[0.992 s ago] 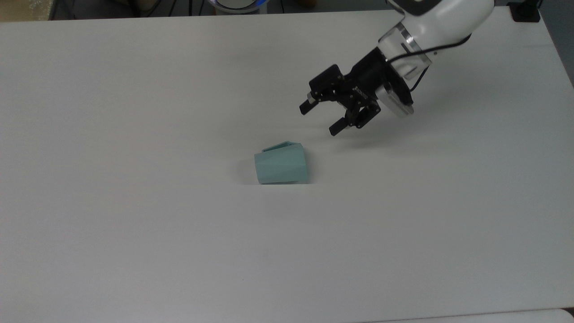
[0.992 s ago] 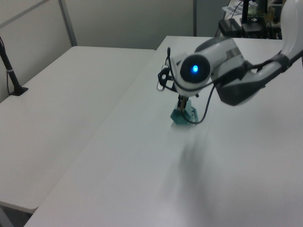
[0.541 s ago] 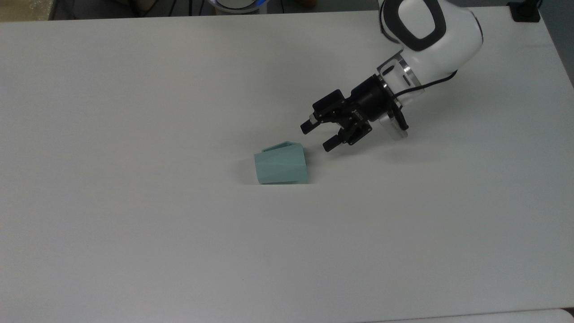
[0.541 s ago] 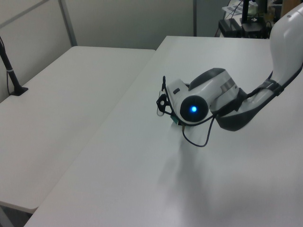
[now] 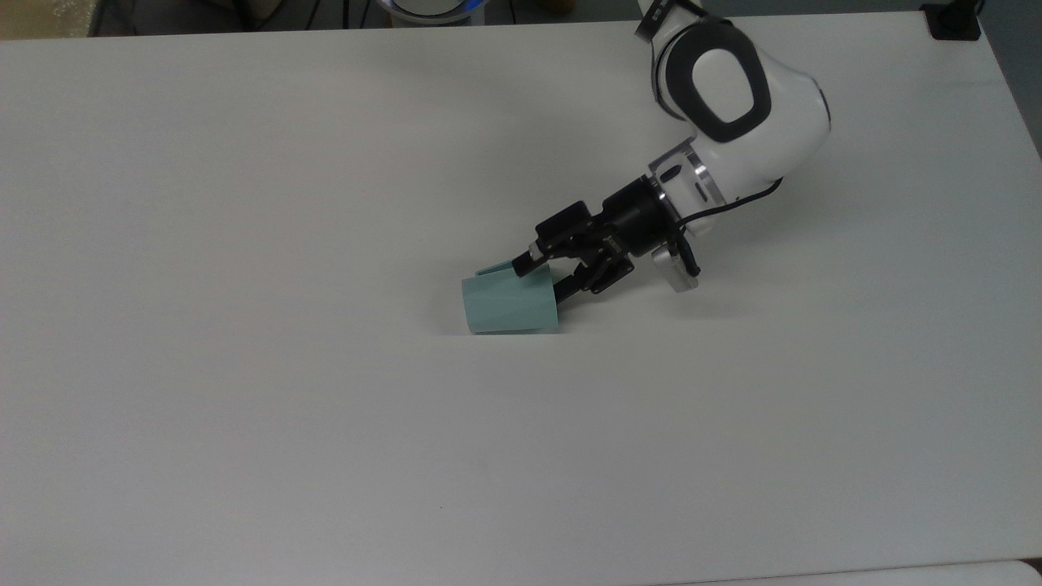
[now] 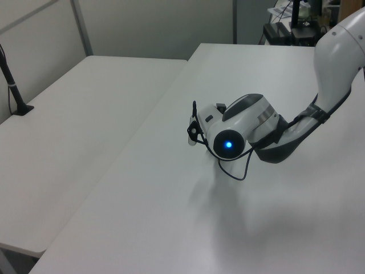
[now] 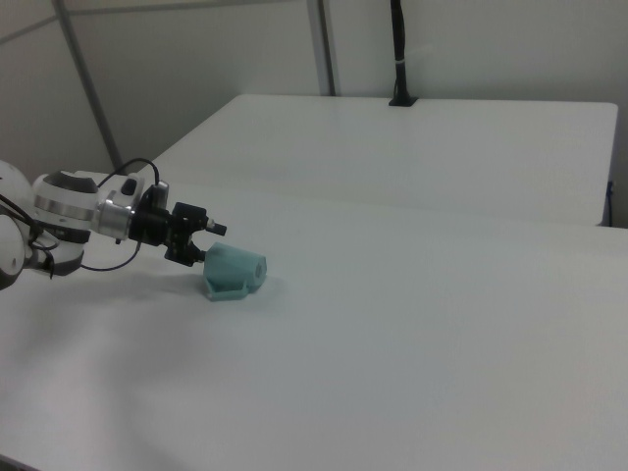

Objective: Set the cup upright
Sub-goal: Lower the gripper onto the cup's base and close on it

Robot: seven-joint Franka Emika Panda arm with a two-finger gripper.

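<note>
Top view: I see the cup (image 5: 511, 304) on its side mid-table (image 5: 244, 244), wide end toward the gripper (image 5: 543, 276). Fingers spread wide at the cup's rim, nothing gripped; contact unclear. Left view: arm (image 6: 259, 128) hides cup. Right view: gripper (image 7: 204, 241) open, just beside cup (image 7: 235, 272).

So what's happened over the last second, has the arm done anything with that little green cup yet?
The gripper has come down and toward the top view's left, from well clear of the cup to its wide end, with one finger now over the rim there. Its fingers are open; nothing is gripped yet. The cup has not moved: it lies on its side on the white table as before.
</note>
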